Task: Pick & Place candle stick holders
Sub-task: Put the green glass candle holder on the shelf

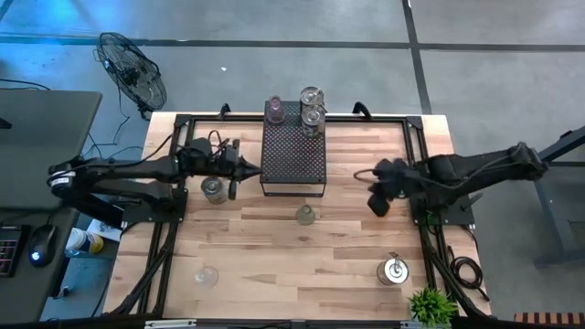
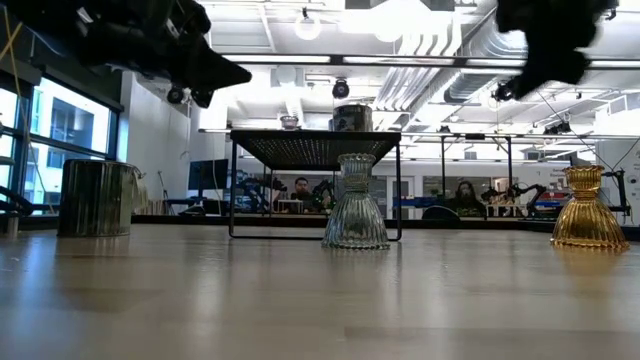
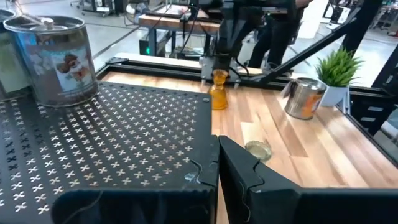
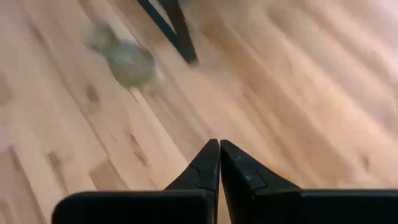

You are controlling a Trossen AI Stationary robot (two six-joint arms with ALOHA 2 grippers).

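Nearest the table's front edge, a clear glass holder (image 1: 207, 275) is standing at about 7 o'clock and a silvery metal holder (image 1: 394, 270) at 5 o'clock, beside a small green potted plant (image 1: 430, 306). At the centre of the pale wooden table (image 1: 347, 238), a ribbed clear glass candle stick holder (image 1: 306, 215) is sitting upright. The right gripper (image 1: 379, 203) is hovering at 3 o'clock, empty, its jaws closed together. The left gripper (image 1: 233, 187) is hanging at 9 o'clock, empty, its jaws shut, just beside a silvery cylindrical holder (image 1: 213, 189). Farther back, the black perforated metal box (image 1: 294, 151) is carrying a pinkish holder (image 1: 273, 110) and two silvery metal canisters (image 1: 313, 106) at 12 o'clock. No writing is readable.
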